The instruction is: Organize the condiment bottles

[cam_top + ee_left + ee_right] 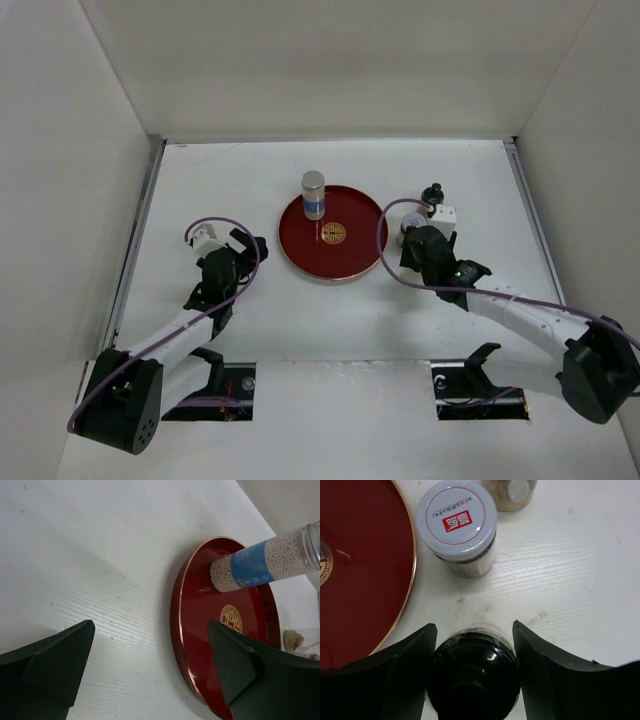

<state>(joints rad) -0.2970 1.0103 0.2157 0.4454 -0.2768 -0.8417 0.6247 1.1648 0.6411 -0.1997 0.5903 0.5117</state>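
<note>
The tall grey-capped bottle (313, 194) with a blue label (252, 564) stands on the round red tray (345, 262), near its far-left rim. My right gripper (415, 247) (474, 625) is just right of the tray and is shut on the black-capped bottle (472, 672), which fills the gap between both fingers and stands on the table. A squat white-lidded jar (456, 522) (407, 228) stands right ahead of it, with another small jar (512, 492) beyond. My left gripper (250, 248) (151, 625) is open and empty over bare table beside the tray's left rim (176, 625).
White walls close in the table on the left, right and back. The red tray's raised gold-edged rim (409, 587) lies close to the left of my right gripper. Purple cables loop over both wrists.
</note>
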